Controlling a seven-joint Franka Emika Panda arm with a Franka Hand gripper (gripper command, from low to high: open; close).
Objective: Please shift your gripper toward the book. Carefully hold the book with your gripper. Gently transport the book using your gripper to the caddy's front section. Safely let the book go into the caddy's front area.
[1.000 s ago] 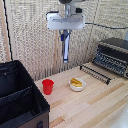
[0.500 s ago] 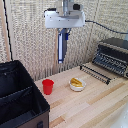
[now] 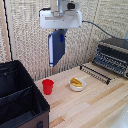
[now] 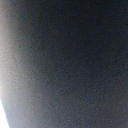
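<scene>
The navy-blue book [image 3: 56, 48] hangs upright from my gripper [image 3: 60, 33], high above the wooden table. The fingers are shut on the book's top edge and are mostly hidden behind it. The black caddy [image 3: 20, 100] stands at the exterior view's lower left, with divided compartments open to the top. The book is up and to the right of the caddy, not over it. The wrist view is filled by a dark blurred surface [image 4: 70, 65], likely the book's cover close to the lens.
A red cup [image 3: 47, 86] stands on the table beside the caddy. A white bowl with yellow food [image 3: 77, 83] sits further right. A black-and-silver toaster oven [image 3: 113, 56] with its door open stands at the right. A woven screen forms the back wall.
The gripper with the book has moved toward the exterior view's left, nearer the caddy, staying at about the same height.
</scene>
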